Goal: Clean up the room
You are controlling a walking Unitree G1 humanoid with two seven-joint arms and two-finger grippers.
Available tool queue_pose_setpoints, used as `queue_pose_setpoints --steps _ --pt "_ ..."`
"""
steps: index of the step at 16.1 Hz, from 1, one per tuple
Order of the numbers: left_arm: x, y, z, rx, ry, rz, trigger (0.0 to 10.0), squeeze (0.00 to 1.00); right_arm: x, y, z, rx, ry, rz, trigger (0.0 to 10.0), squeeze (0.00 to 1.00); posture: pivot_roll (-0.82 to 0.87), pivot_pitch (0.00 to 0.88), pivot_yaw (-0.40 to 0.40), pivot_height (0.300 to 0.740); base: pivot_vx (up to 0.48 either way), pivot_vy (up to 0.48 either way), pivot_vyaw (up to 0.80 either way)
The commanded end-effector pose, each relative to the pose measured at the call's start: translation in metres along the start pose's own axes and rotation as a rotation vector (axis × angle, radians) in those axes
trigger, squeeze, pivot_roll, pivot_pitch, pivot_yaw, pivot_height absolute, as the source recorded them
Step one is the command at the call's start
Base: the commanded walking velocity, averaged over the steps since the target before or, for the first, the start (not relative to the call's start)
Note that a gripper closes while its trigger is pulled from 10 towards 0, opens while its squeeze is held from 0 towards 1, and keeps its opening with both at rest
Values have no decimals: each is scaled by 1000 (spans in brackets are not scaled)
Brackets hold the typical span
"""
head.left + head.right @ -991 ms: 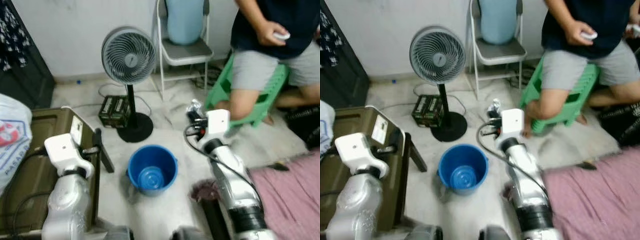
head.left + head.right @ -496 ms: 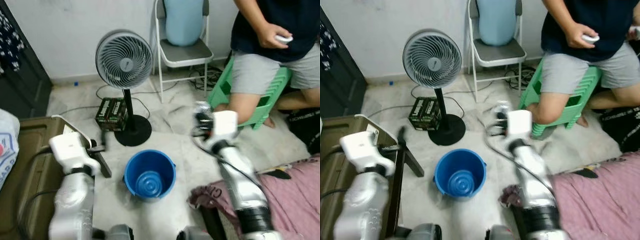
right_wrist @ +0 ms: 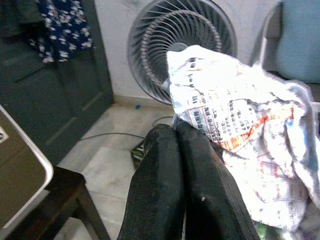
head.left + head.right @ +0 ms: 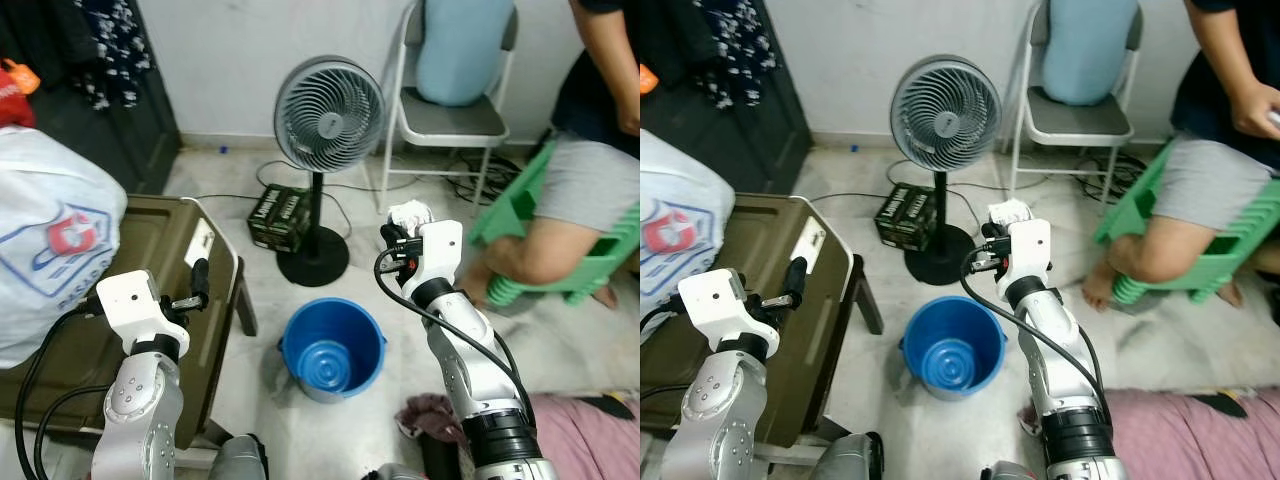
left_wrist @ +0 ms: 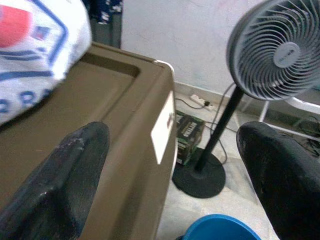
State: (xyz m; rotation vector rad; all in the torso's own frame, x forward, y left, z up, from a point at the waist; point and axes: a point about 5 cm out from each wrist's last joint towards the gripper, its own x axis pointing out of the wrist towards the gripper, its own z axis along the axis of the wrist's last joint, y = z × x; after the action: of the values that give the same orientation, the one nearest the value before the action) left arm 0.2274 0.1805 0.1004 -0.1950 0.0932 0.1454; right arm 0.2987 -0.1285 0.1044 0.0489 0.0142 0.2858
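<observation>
The right gripper (image 3: 176, 150) has its two black fingers (image 3: 155, 190) pressed together, w/ a crumpled piece of printed paper (image 3: 235, 135) pinched at the tips. The paper is white w/ small text and some red marks, and it bulges out beside and above the fingertips. From the head camera, the same paper (image 4: 1008, 212) sits at the front of the right gripper, which is raised above the floor, beyond the far rim of the blue bucket (image 4: 952, 346) and near the base of the standing fan (image 4: 946, 112).

The bucket stands upright on the pale floor, approx. between the two arms, and is empty.

The left gripper (image 5: 172, 165) is wide open, fingers far apart, holding nothing. It hangs over the edge of a brown box (image 4: 150, 260), on which a big white plastic bag (image 4: 50, 230) lies.

Behind the fan there is a folding chair (image 4: 450, 110) w/ a light blue cushion. A person (image 4: 1215, 150) sits on a green stool (image 4: 1230, 250) at the robot's right side. A pink cloth (image 4: 1200, 430) lies on the floor near the right arm
</observation>
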Motion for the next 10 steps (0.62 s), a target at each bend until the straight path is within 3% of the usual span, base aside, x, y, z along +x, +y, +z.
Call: queue_pose_setpoints --steps 1,6,10 --pt "1 -3 1 -7 -2 -24 10000 0 0 -3 1 -3 -2 -8 10000 0 -6 66 -30 740 0 0 0" --pt "0 -4 2 -5 -2 -39 10000 0 2 -3 -3 -7 24 -12 10000 0 -6 72 -33 740 0 0 0" --pt "-5 1 7 94 1 -94 10000 0 8 3 -20 -52 166 30 10000 0 15 103 -47 740 0 0 0"
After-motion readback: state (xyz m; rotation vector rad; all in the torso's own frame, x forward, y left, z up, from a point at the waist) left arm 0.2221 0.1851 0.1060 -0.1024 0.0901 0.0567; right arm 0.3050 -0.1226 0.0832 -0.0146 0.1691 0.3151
